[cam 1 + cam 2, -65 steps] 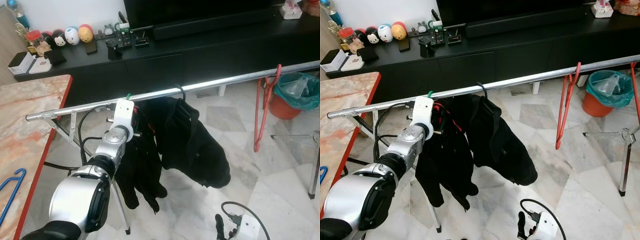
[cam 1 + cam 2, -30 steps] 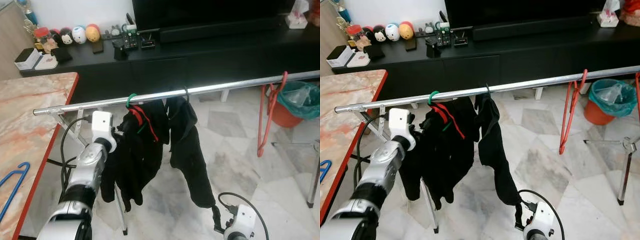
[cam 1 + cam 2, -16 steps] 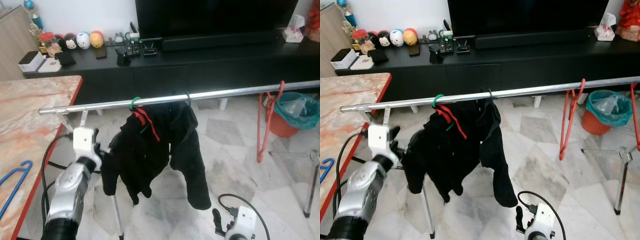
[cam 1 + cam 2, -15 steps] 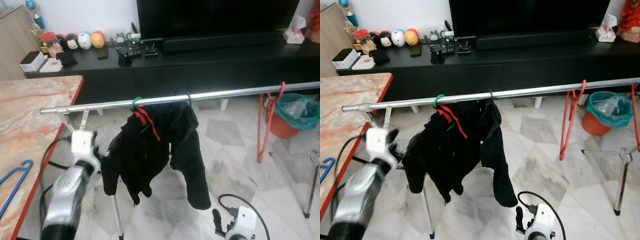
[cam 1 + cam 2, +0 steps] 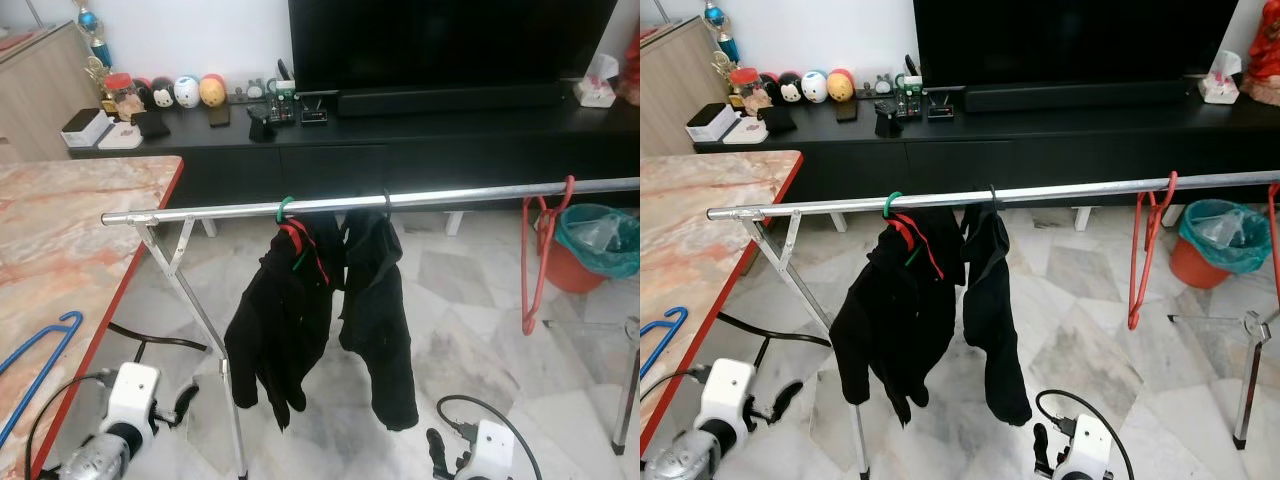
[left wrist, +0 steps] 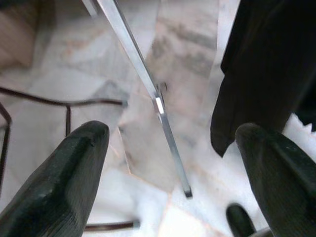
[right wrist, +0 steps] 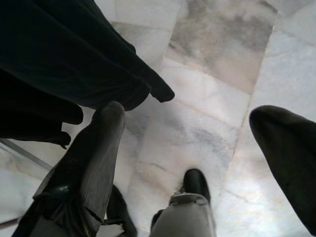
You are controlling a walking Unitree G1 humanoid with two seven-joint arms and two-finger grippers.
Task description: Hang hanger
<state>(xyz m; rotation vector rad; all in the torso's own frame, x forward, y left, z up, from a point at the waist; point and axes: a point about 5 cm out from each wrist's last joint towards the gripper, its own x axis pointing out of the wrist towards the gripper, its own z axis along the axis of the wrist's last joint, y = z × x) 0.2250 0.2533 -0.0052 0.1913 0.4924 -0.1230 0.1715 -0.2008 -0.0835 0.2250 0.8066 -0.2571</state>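
Rail: a silver clothes rail (image 5: 450, 196) runs left to right across the room, in front of a long black TV cabinet (image 5: 420, 140).
Green-hooked hanger: hangs on the rail (image 5: 285, 209) towards its left part, carrying a black garment (image 5: 280, 320) with red trim near the hook.
Second garment: another black piece (image 5: 378, 310) hangs just to the right of the first, on a dark hook, the two touching at the top.
Red hanger: bare, hooked on the rail well to the right (image 5: 538, 250), near an orange bin with a green liner (image 5: 590, 240).
Blue hanger: lies on the marble-topped bench (image 5: 60, 270) at the left, at its near edge (image 5: 40, 358).
Left end effector: low at the near left (image 6: 170, 168), near the rail's leg, its two black fingers spread wide with nothing between them; below it are floor tiles and the metal leg (image 6: 143, 84).
Right end effector: low at the near right (image 7: 197, 143), fingers well apart and empty, over the marble floor (image 7: 207, 98), with the hem of the black clothing close by.
Cabinet top: small figurines and boxes at the far left (image 5: 185, 92); their details are too small to make out.
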